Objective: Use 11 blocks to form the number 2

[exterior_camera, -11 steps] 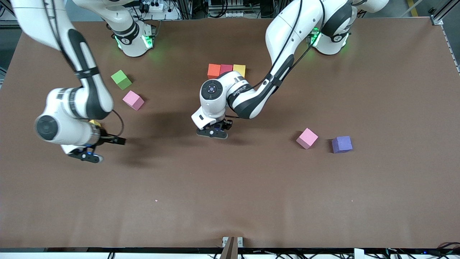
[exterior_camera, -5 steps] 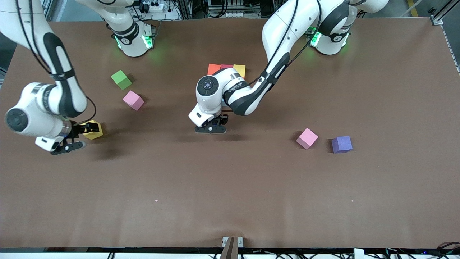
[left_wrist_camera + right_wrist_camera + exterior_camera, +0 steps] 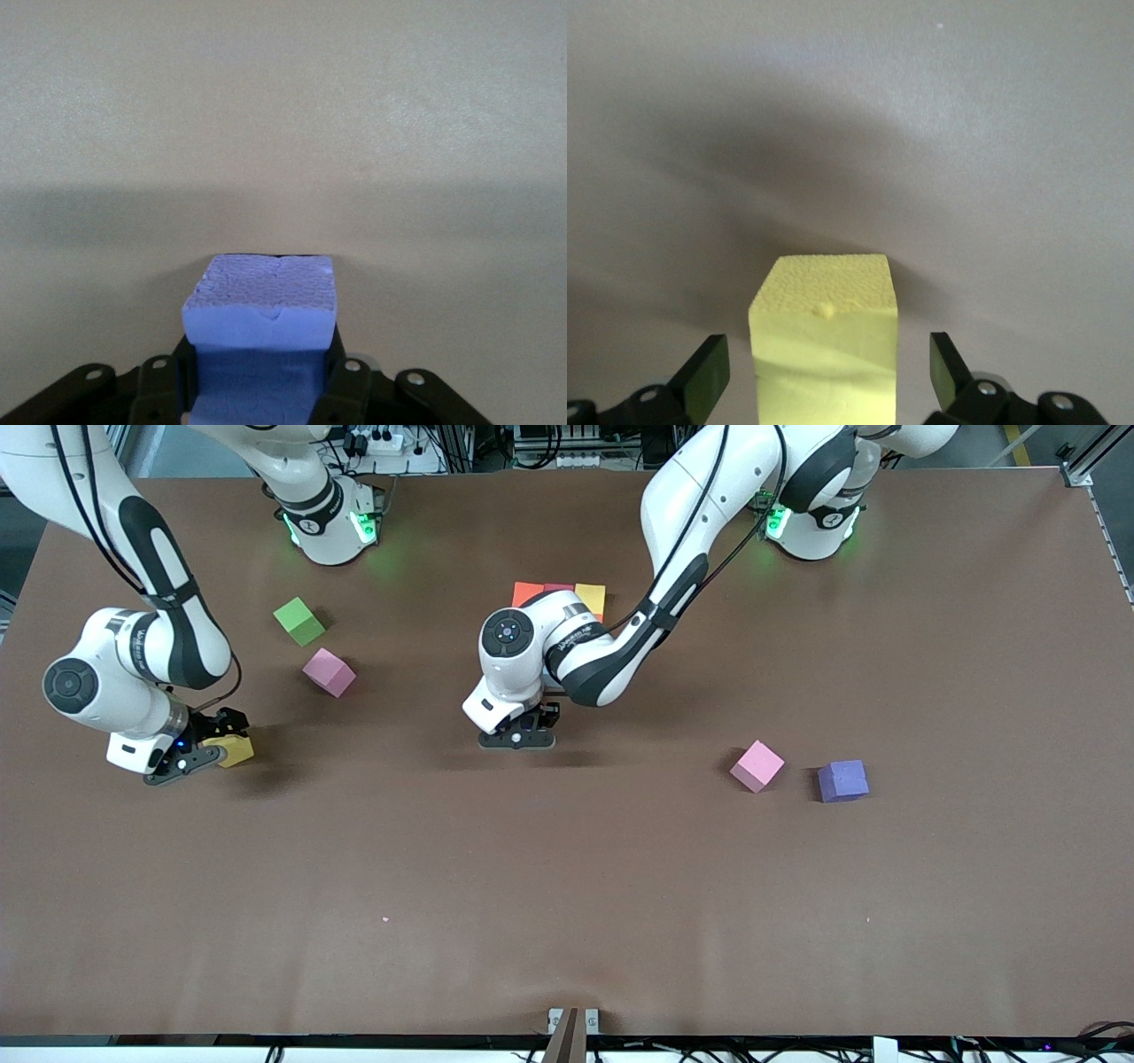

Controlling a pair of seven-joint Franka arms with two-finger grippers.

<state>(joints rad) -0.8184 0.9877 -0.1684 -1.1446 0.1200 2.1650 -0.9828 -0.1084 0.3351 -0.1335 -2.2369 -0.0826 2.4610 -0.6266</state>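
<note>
Right gripper (image 3: 213, 748) newly astride yellow block (image 3: 824, 341); left gripper (image 3: 266, 390) clamping blue block (image 3: 262, 310)

Red cube (image 3: 558, 588) mostly hidden by left arm, blue cube (image 3: 262, 332) on right in full view

A yellow cube (image 3: 825, 341) sits on the brown table (image 3: 992, 133), centred between the two black fingers (image 3: 704, 379) of the right gripper (image 3: 824, 376). The jaws stand wide, with a clear gap on each side of the cube, so neither finger touches it. Its top face is pebbled foam with a small nub near the front edge. Soft shadow darkens the table around it.
</note>
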